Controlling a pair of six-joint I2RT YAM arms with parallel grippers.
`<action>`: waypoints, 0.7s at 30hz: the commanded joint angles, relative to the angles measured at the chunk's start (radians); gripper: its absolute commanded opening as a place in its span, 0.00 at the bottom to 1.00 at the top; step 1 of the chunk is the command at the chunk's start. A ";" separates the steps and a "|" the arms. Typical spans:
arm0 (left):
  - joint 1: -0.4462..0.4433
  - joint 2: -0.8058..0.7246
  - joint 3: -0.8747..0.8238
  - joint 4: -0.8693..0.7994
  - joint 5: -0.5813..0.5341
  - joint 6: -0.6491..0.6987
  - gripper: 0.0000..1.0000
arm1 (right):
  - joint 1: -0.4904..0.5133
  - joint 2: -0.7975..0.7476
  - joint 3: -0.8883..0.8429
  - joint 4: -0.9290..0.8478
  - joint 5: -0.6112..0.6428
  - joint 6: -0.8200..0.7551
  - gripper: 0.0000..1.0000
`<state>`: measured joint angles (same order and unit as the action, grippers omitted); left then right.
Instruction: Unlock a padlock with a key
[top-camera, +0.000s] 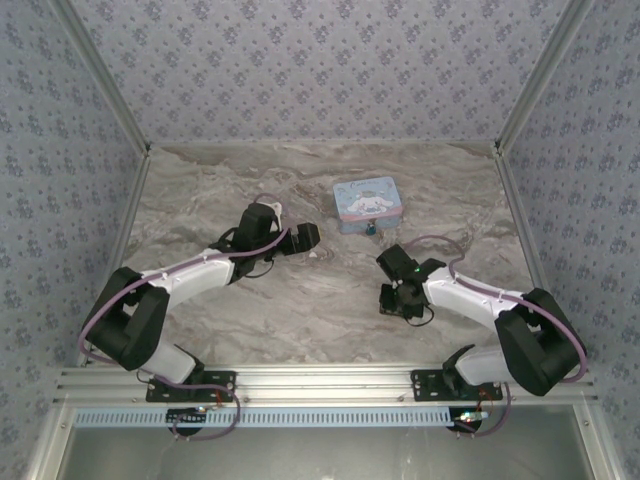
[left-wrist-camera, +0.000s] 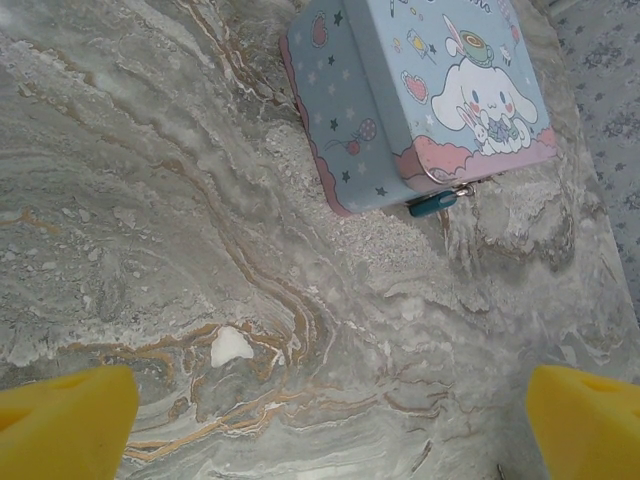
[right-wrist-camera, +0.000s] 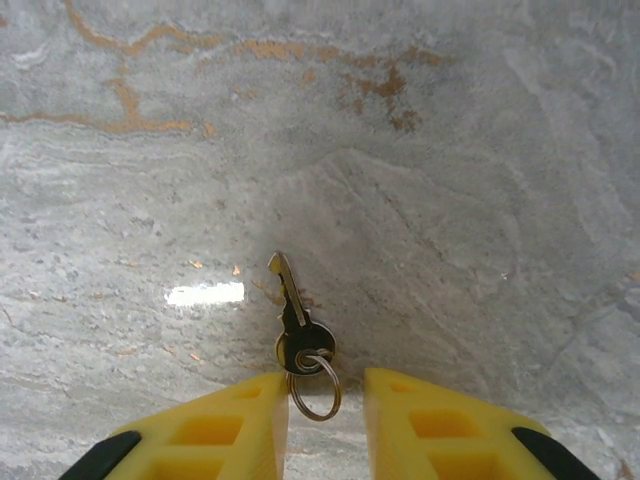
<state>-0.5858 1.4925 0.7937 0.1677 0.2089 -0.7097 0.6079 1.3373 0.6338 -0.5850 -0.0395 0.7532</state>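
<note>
My right pincer (right-wrist-camera: 325, 400) hangs low over the table with its yellow fingertips (right-wrist-camera: 250, 420) drawn in to a narrow gap, not closed. The key (right-wrist-camera: 294, 312) lies flat on the surface just ahead of them. Its long axis runs nearly straight away from me. The blade tip points to about 11 o'clock in my right wrist view, and the round bow sits at the 6 o'clock end. A small wire ring (right-wrist-camera: 316, 388) threaded through the bow lies in the gap between my fingertips. I cannot tell whether the left tip touches it. Nothing is lifted or clamped.

My left pincer (left-wrist-camera: 330, 425) is spread as wide as it goes and holds nothing. From its wrist view the padlock (left-wrist-camera: 433, 204) lies up at 1 o'clock, a small teal body resting on the table against the front of the pale blue cartoon tin (left-wrist-camera: 420, 90). The padlock's shackle is through the tin's clasp. Its long axis lies almost crosswise, from 8 o'clock to 2 o'clock.

From above, the tin sits at about 1 o'clock from the table's middle, with the padlock at the tin's 6 o'clock edge.

The table (top-camera: 300, 310) is a marbled grey-beige sheet with ochre veins and one small white patch (left-wrist-camera: 231, 346). Walls (top-camera: 300, 60) papered in a blue-grey sprig pattern close it in at 9, 12 and 3 o'clock, with pale metal posts at the corners.
</note>
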 joint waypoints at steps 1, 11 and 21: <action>-0.006 -0.003 0.044 -0.017 -0.012 0.021 0.99 | 0.007 0.012 0.023 0.029 0.030 0.020 0.24; -0.005 -0.007 0.047 -0.028 -0.012 0.024 1.00 | 0.007 0.040 0.016 0.056 0.015 0.020 0.10; -0.005 -0.031 0.044 -0.028 -0.022 0.032 0.99 | 0.007 0.023 0.017 0.065 0.006 0.015 0.00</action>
<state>-0.5858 1.4921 0.8040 0.1493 0.2043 -0.6987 0.6079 1.3563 0.6403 -0.5159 -0.0307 0.7601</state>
